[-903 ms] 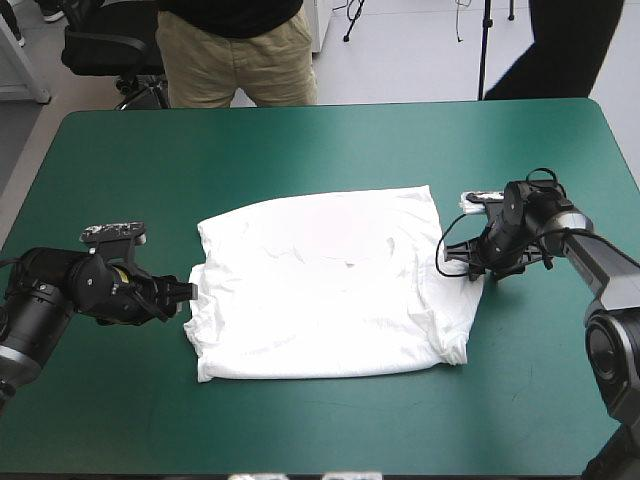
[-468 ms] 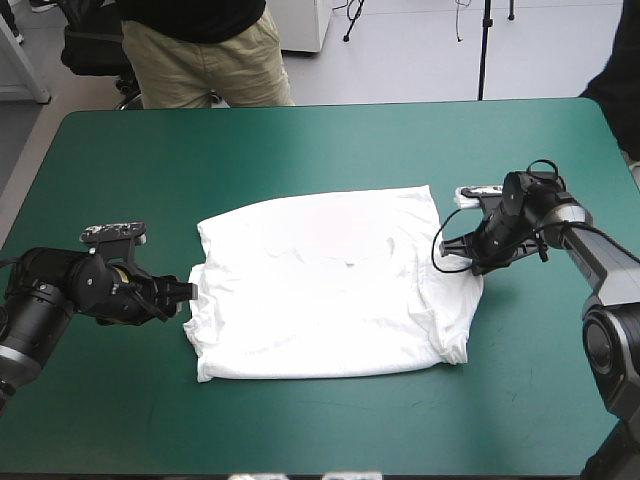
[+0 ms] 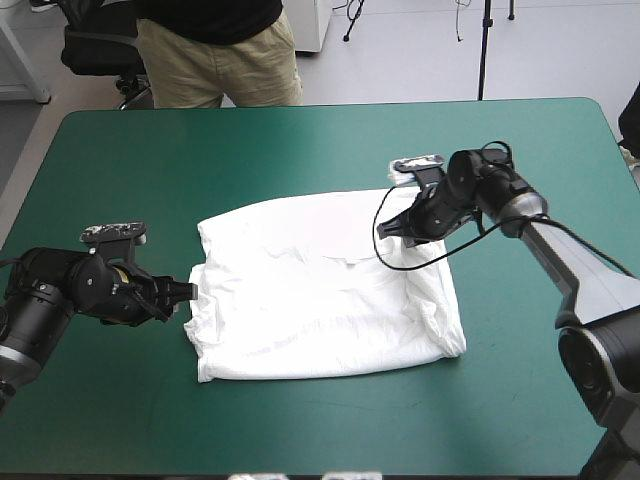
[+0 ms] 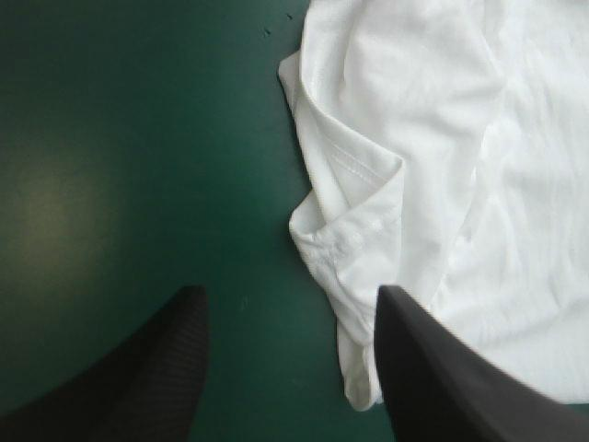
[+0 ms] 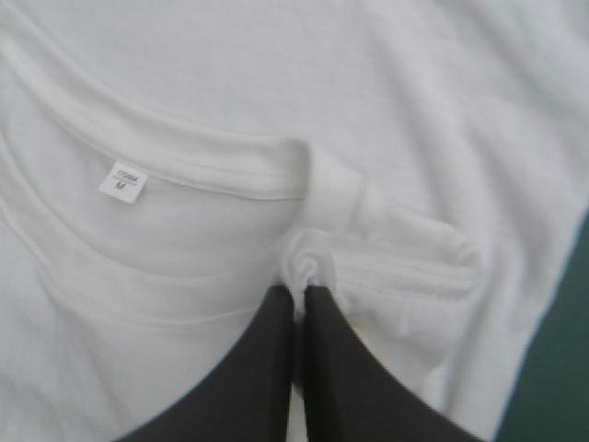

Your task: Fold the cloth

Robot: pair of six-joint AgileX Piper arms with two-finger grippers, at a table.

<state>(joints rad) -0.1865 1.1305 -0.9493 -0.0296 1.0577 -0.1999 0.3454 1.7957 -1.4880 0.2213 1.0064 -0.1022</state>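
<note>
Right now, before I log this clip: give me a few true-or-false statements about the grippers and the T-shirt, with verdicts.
1. The right gripper is shut on a pinch of the T-shirt. True.
2. The left gripper grips the T-shirt. False: it is open at the shirt's edge.
3. The T-shirt is a crumpled heap. False: it lies mostly spread on the teal-green table.
4. A size label shows by the collar. True.

The T-shirt (image 3: 310, 300) is plain white — its neck label (image 5: 123, 180) white with dark print; the surface (image 3: 300, 140) teal-green, the fingers (image 4: 433, 378) black.
</note>
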